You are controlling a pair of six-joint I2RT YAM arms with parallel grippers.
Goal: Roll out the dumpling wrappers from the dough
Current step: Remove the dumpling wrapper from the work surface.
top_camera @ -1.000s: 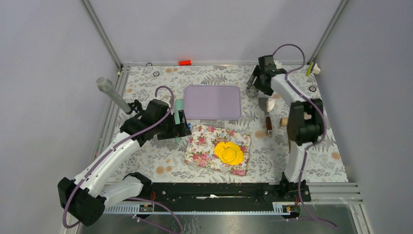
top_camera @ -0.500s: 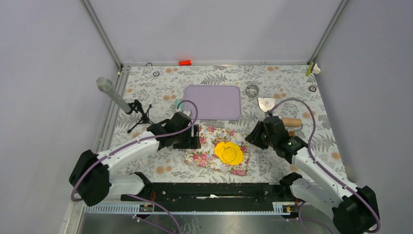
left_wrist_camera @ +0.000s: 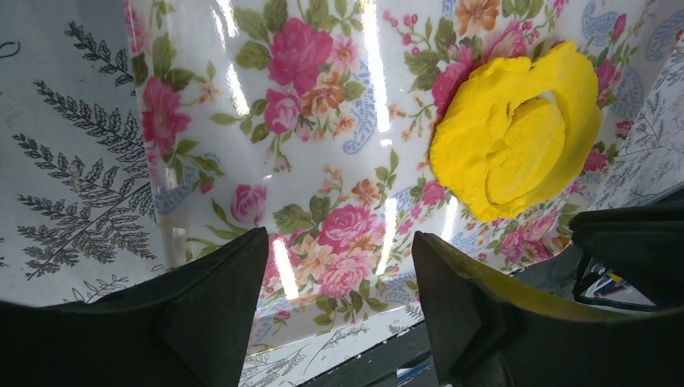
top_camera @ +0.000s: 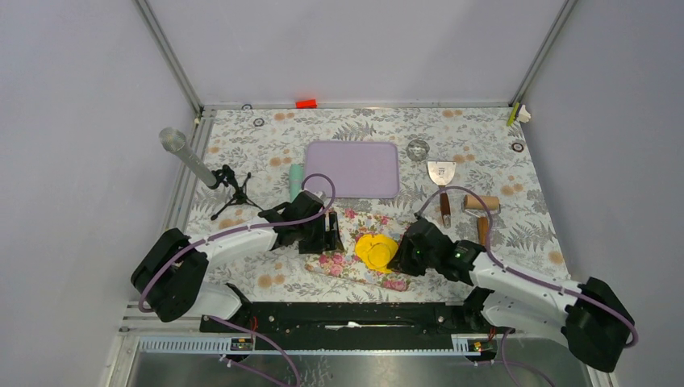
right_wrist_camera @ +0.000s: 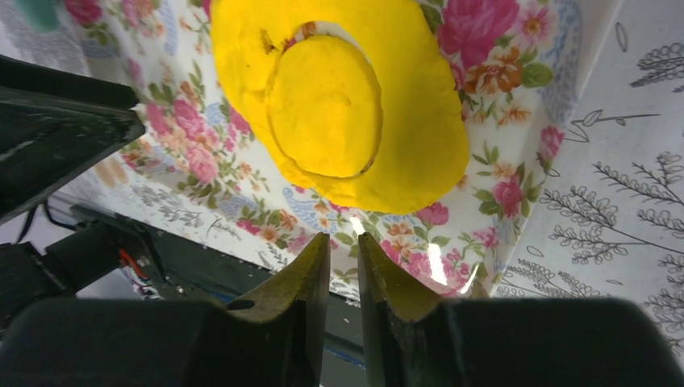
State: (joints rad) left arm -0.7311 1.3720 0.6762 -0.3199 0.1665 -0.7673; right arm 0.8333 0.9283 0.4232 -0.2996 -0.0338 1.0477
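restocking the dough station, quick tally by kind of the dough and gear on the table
yellow pieces: 2, dough sheet and cut round
surfaces: 2, floral mat and purple tray
tools: 4, scraper, wooden roller, clear cutter, teal tube
total: 8

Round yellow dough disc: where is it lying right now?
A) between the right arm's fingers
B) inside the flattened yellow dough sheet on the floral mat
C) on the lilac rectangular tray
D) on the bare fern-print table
B: the round yellow dough disc sits within its cut outline in the flattened yellow dough sheet, which lies on the floral-print mat.
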